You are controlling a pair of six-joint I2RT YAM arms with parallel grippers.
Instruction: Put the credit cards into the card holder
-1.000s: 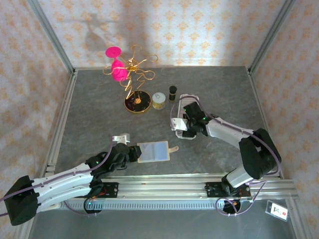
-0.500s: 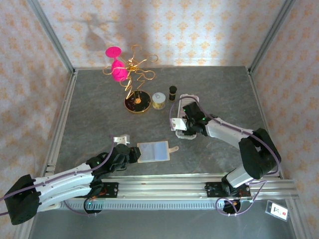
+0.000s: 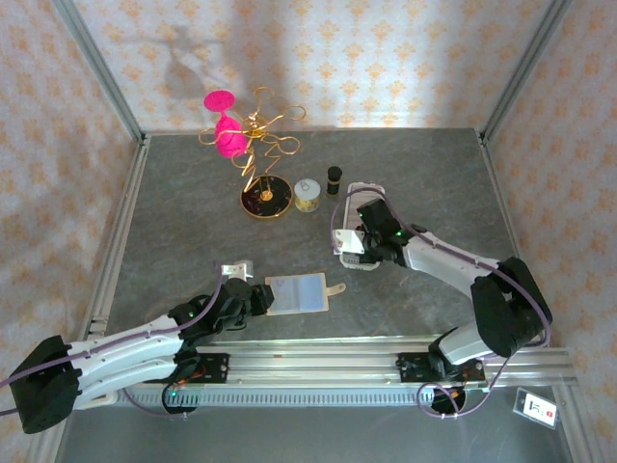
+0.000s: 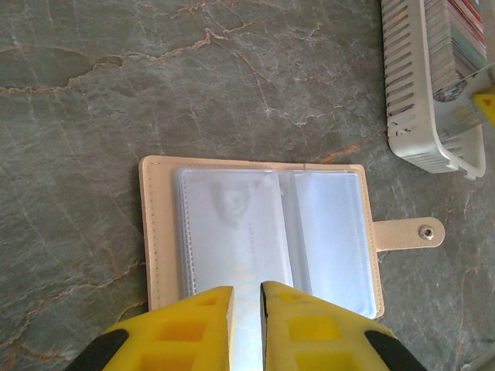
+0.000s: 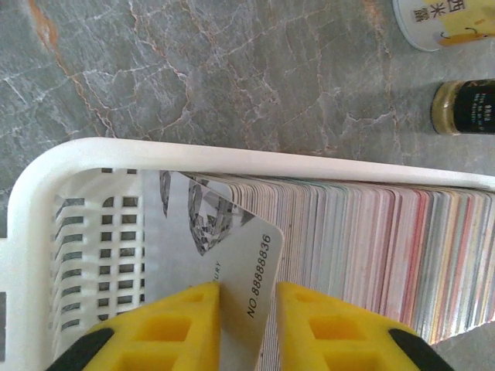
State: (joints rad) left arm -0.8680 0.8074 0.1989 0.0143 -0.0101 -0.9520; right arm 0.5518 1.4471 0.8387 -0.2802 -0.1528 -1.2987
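The card holder (image 3: 297, 292) lies open on the stone table, cream-beige with clear sleeves and a snap tab (image 4: 408, 233) at its right. My left gripper (image 4: 247, 309) sits at its left edge, the yellow fingers nearly together with a clear sleeve (image 4: 232, 224) running between them. My right gripper (image 5: 249, 309) is down in the white basket (image 5: 155, 154), pinching a whitish credit card (image 5: 240, 247) with a grey pattern and printed number. That card tilts away from the packed row of credit cards (image 5: 371, 247). From above, the right gripper (image 3: 362, 253) is over the basket's near end.
A gold wire stand (image 3: 262, 198) with a pink piece stands at the back. Beside it are a small round tin (image 3: 307, 195) and a dark bottle (image 3: 334, 177), both just left of the basket (image 3: 364, 193). Metal frame rails run along the table's sides.
My right gripper's fingers have drawn together around the whitish card in the basket. The left gripper has stayed at the card holder's left edge.
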